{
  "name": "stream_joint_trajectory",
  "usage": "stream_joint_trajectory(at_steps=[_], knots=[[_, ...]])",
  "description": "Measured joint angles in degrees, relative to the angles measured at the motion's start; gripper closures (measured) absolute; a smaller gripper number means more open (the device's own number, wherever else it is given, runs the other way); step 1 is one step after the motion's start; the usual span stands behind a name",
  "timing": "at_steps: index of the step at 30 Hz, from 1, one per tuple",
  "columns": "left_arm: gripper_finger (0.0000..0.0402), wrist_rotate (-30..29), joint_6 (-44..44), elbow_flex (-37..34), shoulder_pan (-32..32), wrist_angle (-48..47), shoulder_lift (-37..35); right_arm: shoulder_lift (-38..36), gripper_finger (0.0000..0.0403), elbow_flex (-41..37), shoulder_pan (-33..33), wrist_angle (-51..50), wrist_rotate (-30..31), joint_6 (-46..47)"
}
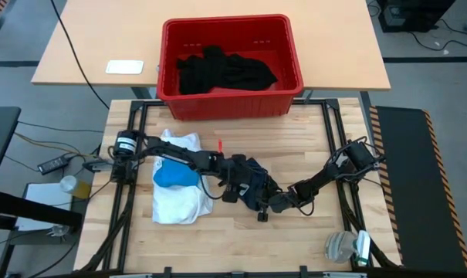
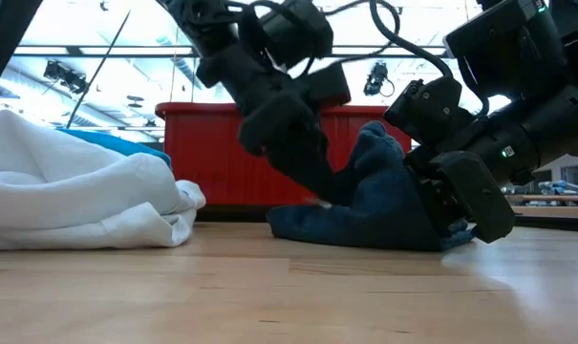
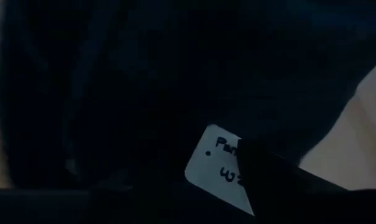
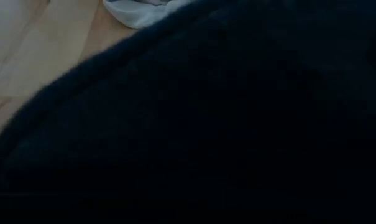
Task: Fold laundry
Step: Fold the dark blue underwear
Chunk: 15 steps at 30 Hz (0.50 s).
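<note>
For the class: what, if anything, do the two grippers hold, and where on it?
Both grippers are at the dark navy garment, left gripper and right gripper at opposite sides; an actual grip cannot be told.

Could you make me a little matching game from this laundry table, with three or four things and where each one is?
Things:
1. white shirt
2. bright blue piece
3. dark navy garment
4. black garments

Places:
A. inside the red crate
B. on top of the white shirt
C. between the left gripper and right gripper
D. flat on the table's left part

Pairs: 1-D, 2-B, 3-C, 4-A
</note>
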Motion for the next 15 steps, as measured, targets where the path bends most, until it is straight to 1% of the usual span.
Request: stream_joint_trajectory(at_steps=[5, 10, 12, 15], knots=[[0.0209, 0.21, -2.23, 0.0, 0.37, 0.23, 3.24, 0.02, 0.0257, -0.01, 0.0, 0.22, -0.02, 0.1], [0.0209, 0.0, -2.2, 0.02, 0.35, 0.33, 3.43, 0.02, 0.0256, -0.02, 0.0, 0.24, 0.84, 0.73], [0.0209, 0.04, -2.22, 0.02, 0.51, 0.23, 3.43, -0.12, 0.0251, -0.02, 0.0, 0.07, 0.75, 1.01], [0.0209, 0.12, -2.27, 0.04, 0.61, -0.25, 3.43, -1.69, 0.0234, -0.02, -0.22, -2.0, -0.33, 2.28]])
